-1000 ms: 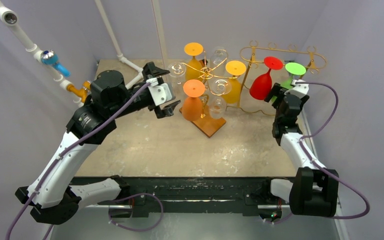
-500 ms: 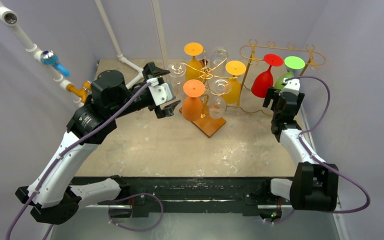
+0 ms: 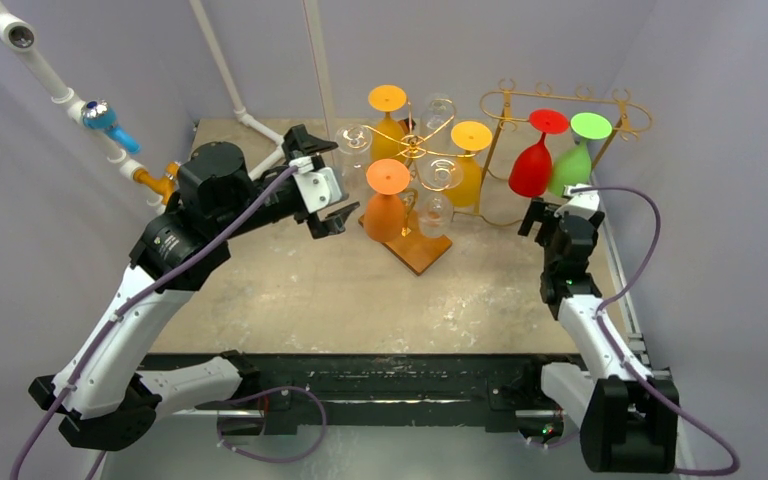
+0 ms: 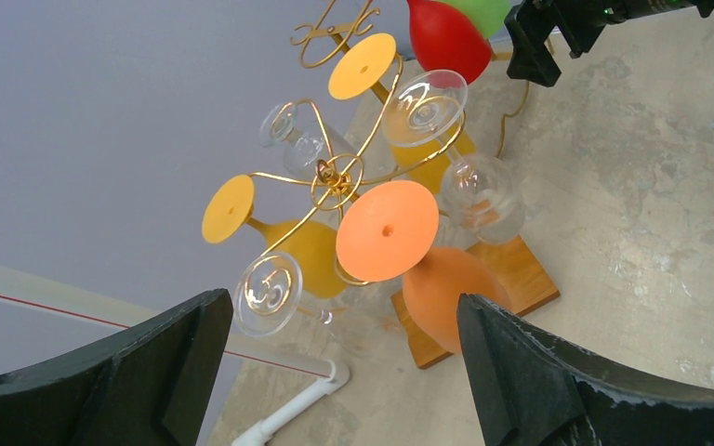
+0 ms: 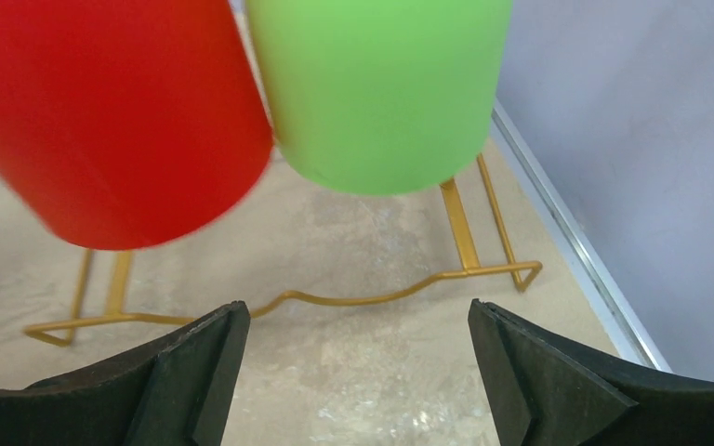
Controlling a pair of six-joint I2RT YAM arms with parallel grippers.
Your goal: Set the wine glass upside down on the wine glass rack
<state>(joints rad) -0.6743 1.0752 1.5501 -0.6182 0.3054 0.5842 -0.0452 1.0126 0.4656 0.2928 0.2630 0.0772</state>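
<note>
The green wine glass [image 3: 570,165] hangs upside down by its foot from the gold wire rack [image 3: 505,100] at the back right, beside a red glass [image 3: 532,168]. In the right wrist view the green bowl [image 5: 381,84] and red bowl [image 5: 102,111] fill the top, blurred. My right gripper [image 3: 550,212] is open and empty, just in front of and below them, touching neither [image 5: 358,321]. My left gripper [image 3: 345,178] is open and empty, left of the round rack [image 3: 415,140], facing an orange glass [image 4: 446,288].
The round gold rack on a wooden base [image 3: 420,250] holds orange, yellow and clear glasses upside down. The wire rack's foot [image 5: 381,297] lies on the table ahead of the right gripper. A metal rail [image 3: 620,270] and the wall bound the right side. White pipes [image 3: 250,125] stand back left.
My right gripper has drawn back toward the near edge and down, away from the green glass. The green and red glasses have shifted on the rack. The left arm has barely moved.
</note>
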